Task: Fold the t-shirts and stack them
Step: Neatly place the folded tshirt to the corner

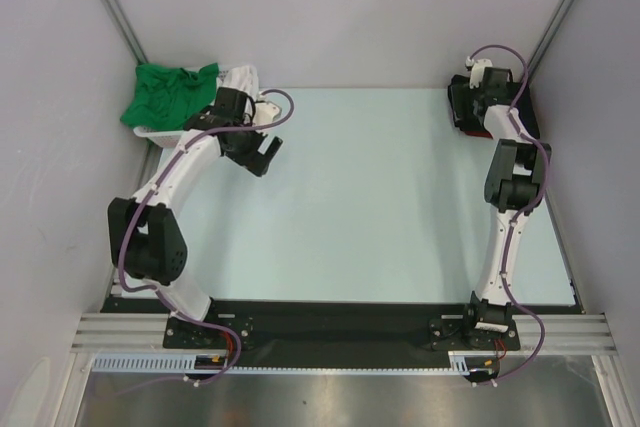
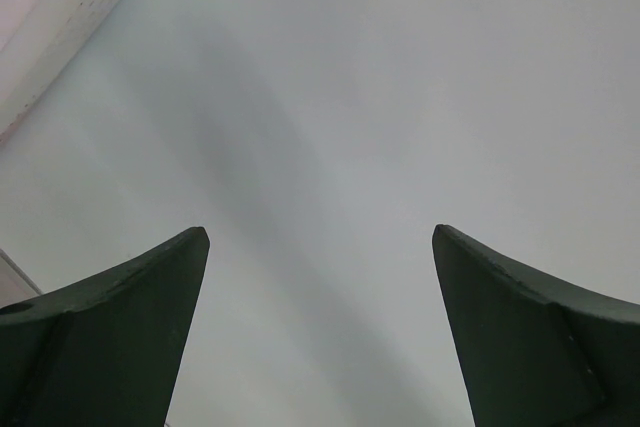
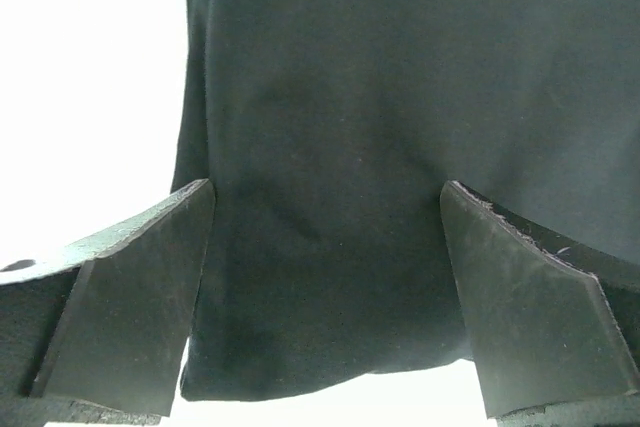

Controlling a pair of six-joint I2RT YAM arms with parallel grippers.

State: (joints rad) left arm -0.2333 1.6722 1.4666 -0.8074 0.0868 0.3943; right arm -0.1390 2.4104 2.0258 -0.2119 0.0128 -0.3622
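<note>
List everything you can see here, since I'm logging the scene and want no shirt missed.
green t-shirt: one, green, heaped in the basket, far left
white t-shirt: one, white, crumpled beside the green one at the basket
black t-shirt: one, black, far right corner, under the right arm
red t-shirt: one, red, only edges showing beneath the black one
basket: one, white, far left corner
table: one, pale blue-green
left arm: one, white and black, jaws open over bare table by the basket
right arm: one, white and black, jaws open over the black t-shirt
</note>
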